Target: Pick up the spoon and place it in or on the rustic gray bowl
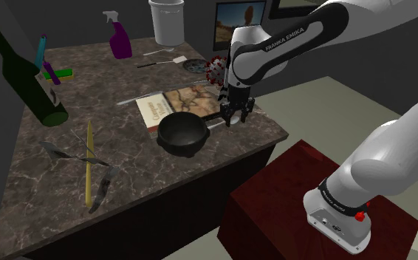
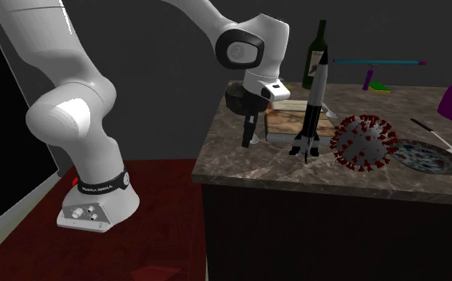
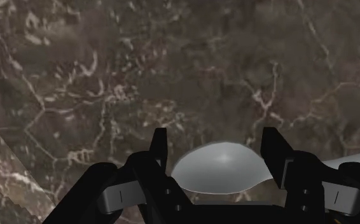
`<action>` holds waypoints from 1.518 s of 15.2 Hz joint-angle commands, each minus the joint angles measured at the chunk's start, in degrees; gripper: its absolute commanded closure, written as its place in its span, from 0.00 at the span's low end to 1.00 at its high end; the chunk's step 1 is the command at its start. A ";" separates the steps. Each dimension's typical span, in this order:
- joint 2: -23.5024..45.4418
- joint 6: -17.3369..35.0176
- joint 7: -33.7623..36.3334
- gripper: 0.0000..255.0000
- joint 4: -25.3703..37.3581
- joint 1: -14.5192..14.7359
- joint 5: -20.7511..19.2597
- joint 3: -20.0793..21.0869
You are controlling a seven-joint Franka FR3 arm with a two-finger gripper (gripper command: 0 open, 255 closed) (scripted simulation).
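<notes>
Currently, my fingers [image 3: 159,149] stand apart, low over the worktop [image 3: 172,63], with the grey head of the spoon [image 3: 218,167] between them. The dark bowl [image 1: 182,134] sits just beside my fingers.

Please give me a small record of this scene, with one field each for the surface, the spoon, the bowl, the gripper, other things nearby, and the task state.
surface: dark marbled counter
spoon: grey spoon, its rounded end right at the gripper
bowl: dark round bowl, upright on the counter, beside the gripper toward the shoulder view's left
gripper: low over the counter, near the edge that faces the stand
nearby: book behind the bowl; red spiky ball; dark green bottle
task state: spoon not yet in or on the bowl
</notes>
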 commanded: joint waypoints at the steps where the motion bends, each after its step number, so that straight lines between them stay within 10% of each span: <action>1: 0.01 0.00 0.00 1.00 -0.01 0.00 0.00 0.00; 23: -8.29 -17.33 0.89 1.00 9.06 -0.19 -0.24 -0.80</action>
